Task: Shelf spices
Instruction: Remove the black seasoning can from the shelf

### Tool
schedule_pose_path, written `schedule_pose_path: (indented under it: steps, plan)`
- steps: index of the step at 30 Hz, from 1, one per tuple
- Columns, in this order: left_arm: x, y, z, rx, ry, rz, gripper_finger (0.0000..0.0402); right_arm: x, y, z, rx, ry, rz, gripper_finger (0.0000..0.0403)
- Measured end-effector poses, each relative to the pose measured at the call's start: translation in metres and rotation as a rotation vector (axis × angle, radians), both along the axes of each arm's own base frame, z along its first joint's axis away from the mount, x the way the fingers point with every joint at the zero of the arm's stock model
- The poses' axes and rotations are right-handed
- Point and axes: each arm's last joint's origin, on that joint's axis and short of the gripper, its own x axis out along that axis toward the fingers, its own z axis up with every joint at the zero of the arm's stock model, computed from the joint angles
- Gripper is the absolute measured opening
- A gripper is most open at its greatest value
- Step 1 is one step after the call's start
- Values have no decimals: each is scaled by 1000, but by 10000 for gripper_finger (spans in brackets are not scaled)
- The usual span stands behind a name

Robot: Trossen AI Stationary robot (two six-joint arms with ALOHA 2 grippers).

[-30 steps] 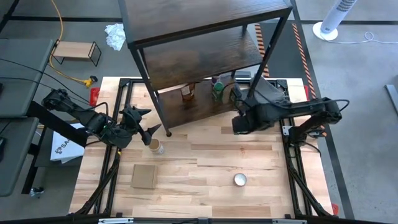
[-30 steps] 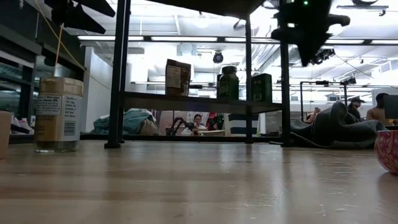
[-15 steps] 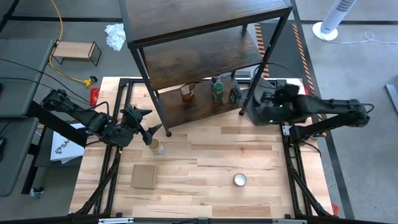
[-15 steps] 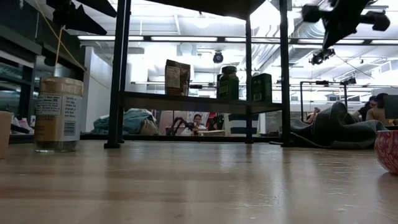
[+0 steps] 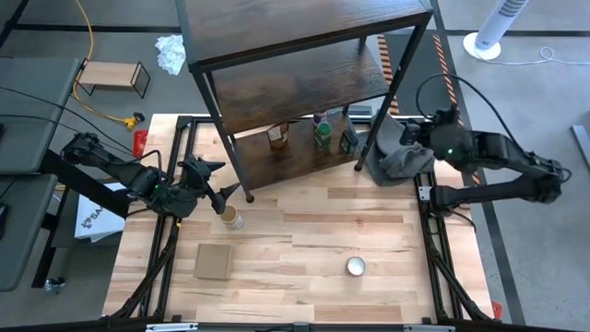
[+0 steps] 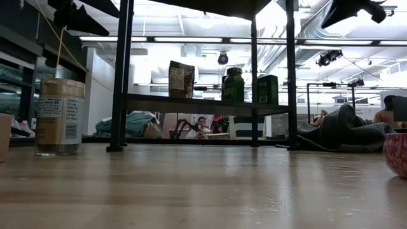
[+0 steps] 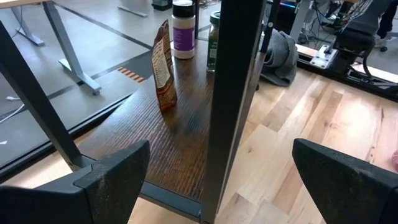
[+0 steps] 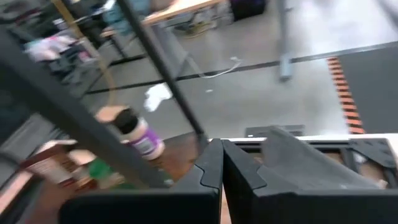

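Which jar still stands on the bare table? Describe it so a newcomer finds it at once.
Start at the tall dark wood shelf at the table's far side, then come to the front leg nearest the open left gripper. Just in front of that leg, on the pale tabletop, stands the tan-lidded jar. Unlike the other spices, it is not on the shelf's bottom board.

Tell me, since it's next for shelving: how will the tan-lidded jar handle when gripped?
The tan-lidded jar looks rigid with smooth, perhaps slippery sides. Standing taller than wide, it may tip if nudged high. On its side it would probably roll.
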Motion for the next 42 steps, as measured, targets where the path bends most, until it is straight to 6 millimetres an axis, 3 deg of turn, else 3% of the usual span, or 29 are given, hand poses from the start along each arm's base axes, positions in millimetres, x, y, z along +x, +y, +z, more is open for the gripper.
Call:
schedule_pose_path:
  steps: [5,11,19,26,35,42]
  plan:
    - [0,0,0,-4,1,-4,390,7,-16,5,10,15,73,0]
    - [0,-1,0,-17,8,-21,390,18,-49,8,12,28,189,0]
    - [0,-1,-1,-30,6,-24,390,21,-75,17,-16,-103,409,0]
    - [1,-5,-3,-192,14,-109,390,35,-71,10,68,-102,564,0]
    - [1,-6,-3,-214,28,-137,390,50,-47,7,133,-103,700,0]
    - [1,-6,-3,-215,25,-136,390,45,-38,-17,201,146,531,0]
